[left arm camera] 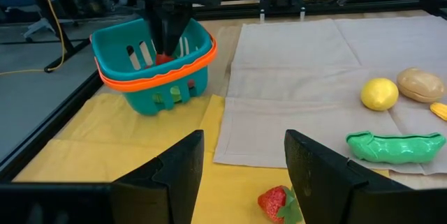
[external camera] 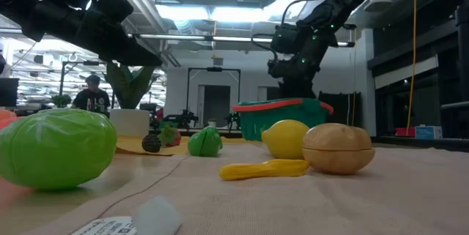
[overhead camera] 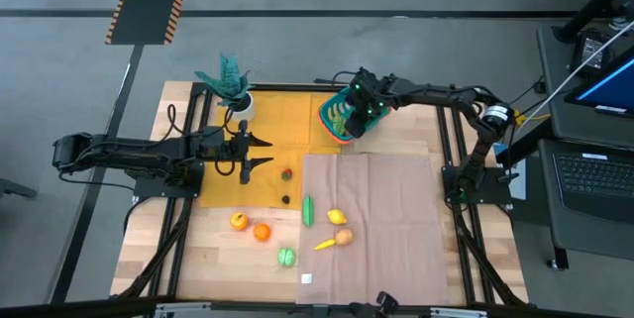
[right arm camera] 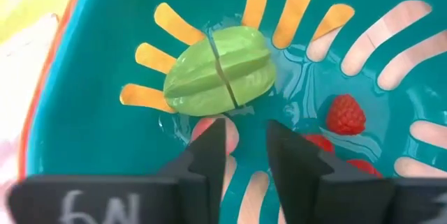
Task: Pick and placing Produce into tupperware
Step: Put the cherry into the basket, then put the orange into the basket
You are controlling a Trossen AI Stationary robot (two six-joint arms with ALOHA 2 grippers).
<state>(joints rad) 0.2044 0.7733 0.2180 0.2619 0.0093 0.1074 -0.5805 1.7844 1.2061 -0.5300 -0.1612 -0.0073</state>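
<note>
The teal tupperware (overhead camera: 337,122) with an orange-red rim stands at the table's far middle. My right gripper (right arm camera: 248,137) reaches down into it, its fingers a little apart. Below them lie a green starfruit (right arm camera: 220,70), red berries (right arm camera: 346,112) and a small pink piece (right arm camera: 222,132). More produce lies on the table: a strawberry (overhead camera: 287,172), a green pod (overhead camera: 308,210), a lemon (overhead camera: 337,217), a potato (overhead camera: 343,237), two orange fruits (overhead camera: 262,231) and a green one (overhead camera: 286,256). My left gripper (left arm camera: 244,175) hovers open over the yellow mat (overhead camera: 263,130). My right gripper points steeply down into the tupperware, with nothing in the gap between its fingers. The pink piece's edge (right arm camera: 230,135) shows right beside one fingertip (right arm camera: 213,147); whether that finger touches it cannot be told.
A teal plant in a white pot (overhead camera: 230,85) stands at the far left of the mat. A beige cloth (overhead camera: 386,209) covers the table's right half. A white tag (overhead camera: 306,278) lies near the front edge. The arms' frames flank both sides.
</note>
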